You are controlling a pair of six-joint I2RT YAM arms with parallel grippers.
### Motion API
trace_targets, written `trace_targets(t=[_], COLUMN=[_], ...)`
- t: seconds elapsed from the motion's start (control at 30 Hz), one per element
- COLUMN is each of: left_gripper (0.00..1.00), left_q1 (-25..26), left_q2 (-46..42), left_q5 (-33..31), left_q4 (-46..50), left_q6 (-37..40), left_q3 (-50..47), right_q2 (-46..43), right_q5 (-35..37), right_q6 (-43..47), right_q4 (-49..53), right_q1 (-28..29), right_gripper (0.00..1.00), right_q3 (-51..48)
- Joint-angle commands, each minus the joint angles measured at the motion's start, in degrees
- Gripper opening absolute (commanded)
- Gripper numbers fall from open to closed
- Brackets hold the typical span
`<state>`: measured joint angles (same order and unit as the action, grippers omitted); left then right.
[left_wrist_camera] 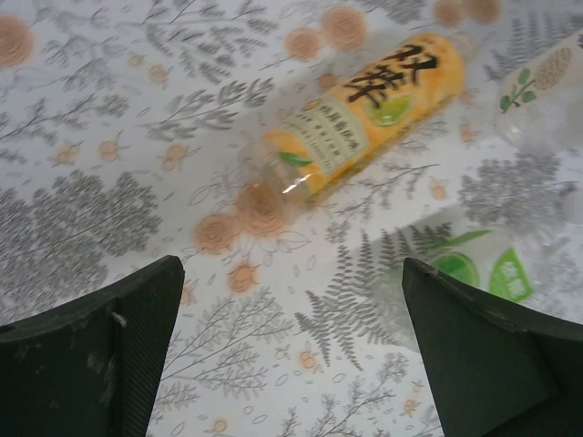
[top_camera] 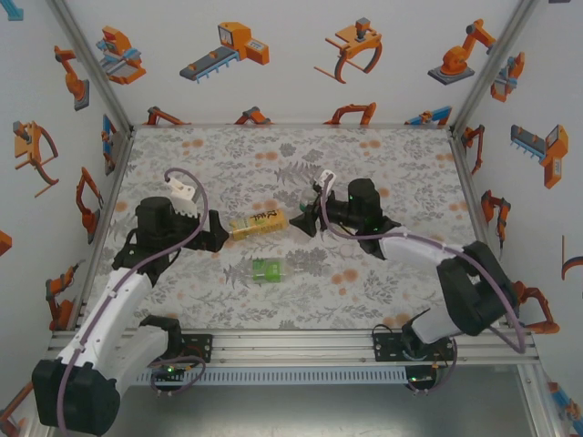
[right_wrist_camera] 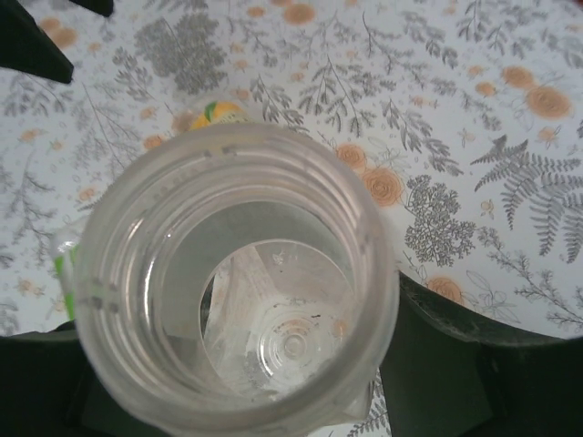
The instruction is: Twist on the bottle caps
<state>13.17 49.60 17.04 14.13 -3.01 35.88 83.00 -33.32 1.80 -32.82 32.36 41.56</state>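
When I look from the top camera, my left end effector (top_camera: 221, 232) sits left of the middle of the counter (top_camera: 228, 155), with its fingers spread wide. The amber bottle (top_camera: 258, 223) lies on its side just to the right of it. The green label bottle (top_camera: 271, 269) lies a little lower in the frame. My right end effector (top_camera: 303, 219) is at the right end of the amber bottle and points left.

Through the left wrist camera, the left end effector (left_wrist_camera: 290, 266) is wide with only counter between its fingers. The amber bottle (left_wrist_camera: 364, 118) lies slanted in the upper middle, clear end toward the fingers. The green label bottle (left_wrist_camera: 474, 269) lies at the right, next to the right finger.

Through the right wrist camera, I look straight down into the open mouth of the clear bottle (right_wrist_camera: 237, 282). The right end effector (right_wrist_camera: 237, 364) holds it, with a dark finger against each side.
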Motion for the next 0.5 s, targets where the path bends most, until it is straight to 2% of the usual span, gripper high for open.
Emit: trace_targets(t=[0.0, 0.07, 0.23, 0.37, 0.4, 0.47], left_gripper=[0.97, 0.97, 0.97, 0.97, 0.97, 0.97], left_q1=[0.5, 1.2, 5.2, 9.1, 10.6, 13.8], left_q2=[-3.9, -5.5, -8.7, -9.8, -9.9, -10.1], left_q5=[9.7, 12.6, 14.7, 18.2, 19.3, 20.7], left_q4=[-4.8, -7.6, -13.8, -20.7, -22.9, -25.9], left_q6=[-3.2, -5.8, -12.0, -16.2, -16.8, -16.8], left_q3=[1.3, 1.3, 2.2, 1.7, 1.6, 1.7], right_q2=[-7.0, -10.4, -18.5, -23.4, -24.6, -26.8], right_q5=[1.0, 1.4, 0.6, -0.3, 0.0, 0.4], right_q6=[-1.8, -2.8, -5.1, -6.0, -5.8, -7.1], right_q4=[6.4, 10.8, 20.7, 25.1, 25.5, 25.4], right_q1=[0.9, 1.4, 3.9, 6.0, 6.8, 7.9], right_gripper=[0.40, 0.39, 0.36, 0.33, 0.28, 0.26], right_q3=[-0.2, 0.3, 2.3, 4.2, 4.5, 4.4])
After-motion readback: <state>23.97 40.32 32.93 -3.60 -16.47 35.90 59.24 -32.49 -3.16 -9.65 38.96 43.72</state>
